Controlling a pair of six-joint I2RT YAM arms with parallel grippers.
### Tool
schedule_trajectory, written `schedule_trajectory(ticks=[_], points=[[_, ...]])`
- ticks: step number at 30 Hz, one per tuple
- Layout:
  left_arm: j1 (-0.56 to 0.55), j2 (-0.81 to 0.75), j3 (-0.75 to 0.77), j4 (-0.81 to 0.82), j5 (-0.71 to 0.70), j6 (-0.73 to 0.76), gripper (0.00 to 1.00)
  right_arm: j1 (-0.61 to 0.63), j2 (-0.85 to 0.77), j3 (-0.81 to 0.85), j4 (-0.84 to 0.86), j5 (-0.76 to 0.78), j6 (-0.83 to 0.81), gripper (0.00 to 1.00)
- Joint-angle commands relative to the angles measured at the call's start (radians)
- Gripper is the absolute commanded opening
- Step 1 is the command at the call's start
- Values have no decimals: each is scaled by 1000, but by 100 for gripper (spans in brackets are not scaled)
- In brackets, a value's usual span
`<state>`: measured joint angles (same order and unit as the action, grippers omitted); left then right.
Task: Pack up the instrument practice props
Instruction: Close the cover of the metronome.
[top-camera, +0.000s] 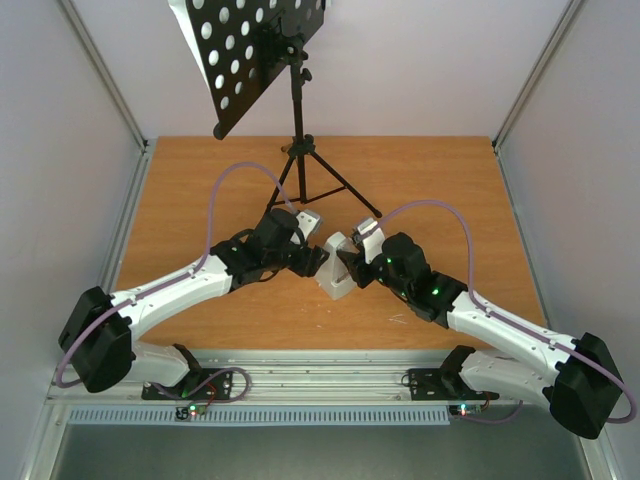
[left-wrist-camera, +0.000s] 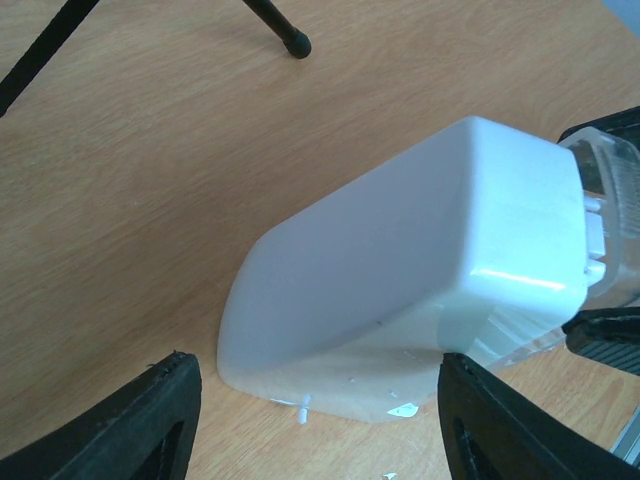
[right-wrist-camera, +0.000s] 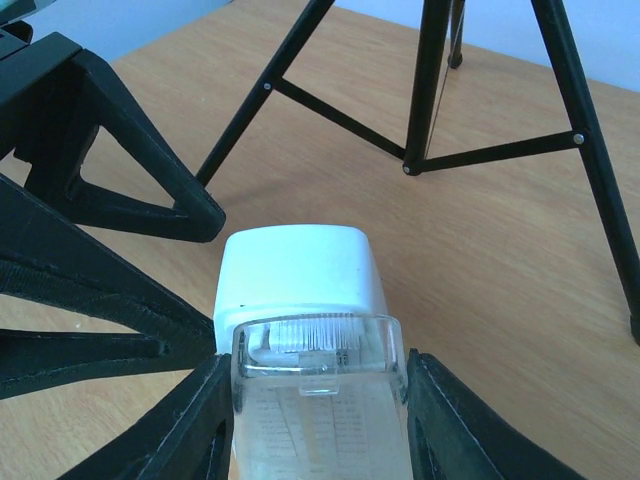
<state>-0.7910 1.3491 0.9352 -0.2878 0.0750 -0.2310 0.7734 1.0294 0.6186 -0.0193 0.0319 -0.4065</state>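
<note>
We are looking down on an orange-brown wooden table (top-camera: 200, 200), and pale plain walls (top-camera: 420, 60) are closing it in on three sides, with aluminium posts (top-camera: 110, 90) running up the corners and a metal rail (top-camera: 320, 375) lying along the near edge. The tall black music stand (top-camera: 297, 100) is standing at the back centre, its tripod feet on the wood and its round-holed desk leaning to the left. The small white metronome (top-camera: 333, 272) (left-wrist-camera: 400, 270) (right-wrist-camera: 295, 270) is held up above the bare wood near the middle, just in front of the tripod. The right gripper (top-camera: 350, 268) (right-wrist-camera: 316, 362) is pinching it, both fingers pressing the sides of its clear front cover. The left gripper (top-camera: 312, 258) (left-wrist-camera: 312, 365) is spreading wide around its lower body, one finger clearly apart from it. A few white flecks (left-wrist-camera: 405, 410) are lying on the wood below.
</note>
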Motion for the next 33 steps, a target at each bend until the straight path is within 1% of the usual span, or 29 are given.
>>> schedule_trajectory(ticks=[1, 27, 30, 33], points=[[5, 12, 15, 57, 0, 13, 66, 8, 14, -34, -33, -18, 4, 41], [4, 53, 25, 74, -1, 22, 65, 36, 74, -31, -18, -7, -24, 45], [4, 49, 23, 72, -8, 21, 65, 38, 69, -35, -15, 0, -22, 48], [5, 38, 13, 72, -25, 19, 65, 38, 46, -43, -11, 17, -20, 54]])
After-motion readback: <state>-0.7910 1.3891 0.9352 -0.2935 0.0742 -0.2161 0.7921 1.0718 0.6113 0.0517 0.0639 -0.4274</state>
